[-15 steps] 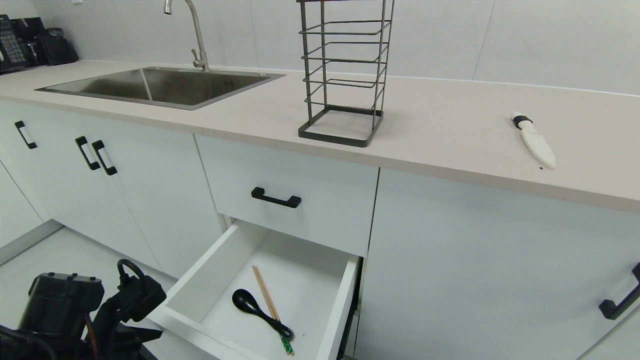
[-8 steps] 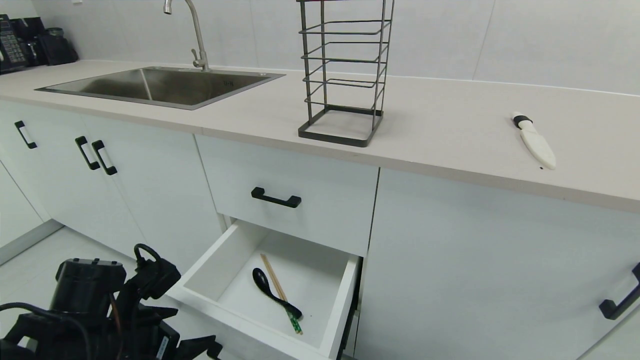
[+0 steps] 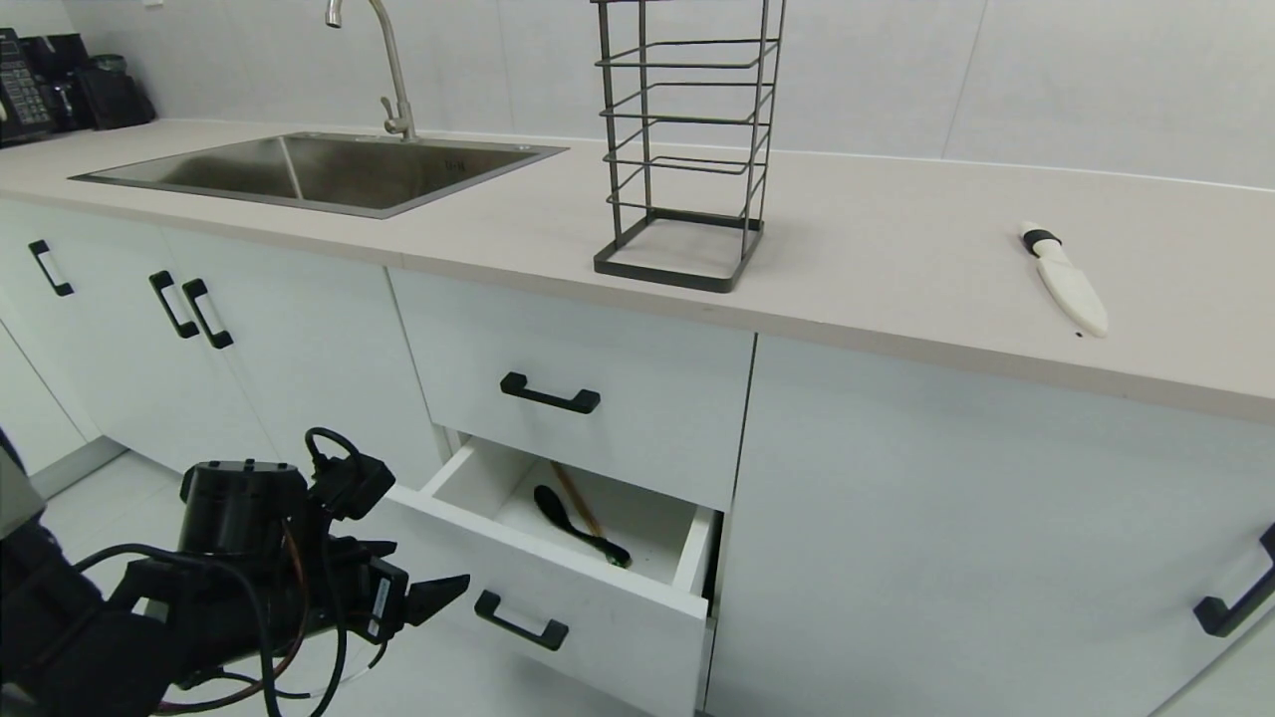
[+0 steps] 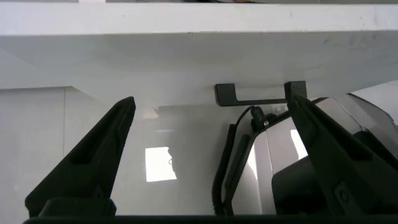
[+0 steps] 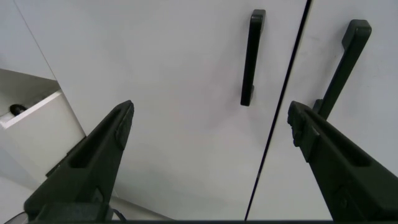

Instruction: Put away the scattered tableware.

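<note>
Drawer point(image 3: 558, 588): head view; partly open, spoon point(image 3: 573, 518) and chopsticks point(image 3: 578, 498) inside; knife point(image 3: 1064, 279) on counter point(image 3: 896, 259), far right.
Left gripper point(image 3: 418, 588): just left of drawer handle point(image 3: 520, 622); the nearer arm.
Handle: left wrist view; lies crosswise, ahead between spread empty fingers point(image 4: 106, 143), not touching.
Right gripper point(image 5: 211, 112): right wrist view; fingers spread, empty.

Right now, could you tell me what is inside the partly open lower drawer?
A black spoon and wooden chopsticks lie in the drawer. Its back part is hidden under the upper drawer, and its front panel covers the near floor.
</note>
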Available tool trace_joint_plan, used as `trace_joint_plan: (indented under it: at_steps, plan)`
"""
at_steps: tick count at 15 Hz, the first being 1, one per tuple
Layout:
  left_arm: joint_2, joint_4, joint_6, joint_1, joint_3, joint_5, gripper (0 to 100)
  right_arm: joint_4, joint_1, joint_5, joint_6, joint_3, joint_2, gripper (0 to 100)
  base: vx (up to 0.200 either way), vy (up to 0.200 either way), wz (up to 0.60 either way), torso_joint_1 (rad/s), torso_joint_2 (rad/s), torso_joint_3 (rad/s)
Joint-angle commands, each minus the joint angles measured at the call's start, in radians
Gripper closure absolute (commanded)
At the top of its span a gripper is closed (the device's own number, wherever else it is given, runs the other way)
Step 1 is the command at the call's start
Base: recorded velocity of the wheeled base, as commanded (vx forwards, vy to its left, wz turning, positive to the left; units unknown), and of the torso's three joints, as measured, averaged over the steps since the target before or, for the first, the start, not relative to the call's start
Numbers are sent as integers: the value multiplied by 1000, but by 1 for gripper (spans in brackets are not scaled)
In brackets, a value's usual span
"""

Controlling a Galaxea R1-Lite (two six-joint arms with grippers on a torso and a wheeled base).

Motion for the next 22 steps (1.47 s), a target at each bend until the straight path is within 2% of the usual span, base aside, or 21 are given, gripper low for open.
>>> trace_joint_plan:
  at_steps: [1,7,10,13,15,22]
  plan:
    - [73,0,-5,-15,-56,2,0,0,0,0,0,0,2,0,0,0,0,0,0,0]
    - [145,-29,-7,-23,-154,2,0,0,0,0,0,0,2,0,0,0,0,0,0,0]
    - [203,-38,-34,-29,-243,2,0,0,0,0,0,0,2,0,0,0,0,0,0,0]
    - [242,-76,-40,-29,-269,2,0,0,0,1,0,0,2,0,0,0,0,0,0,0]
    - [268,-108,-57,-30,-301,3,0,0,0,0,0,0,2,0,0,0,0,0,0,0]
    - [325,-136,-59,-36,-370,3,0,0,0,1,0,0,2,0,0,0,0,0,0,0]
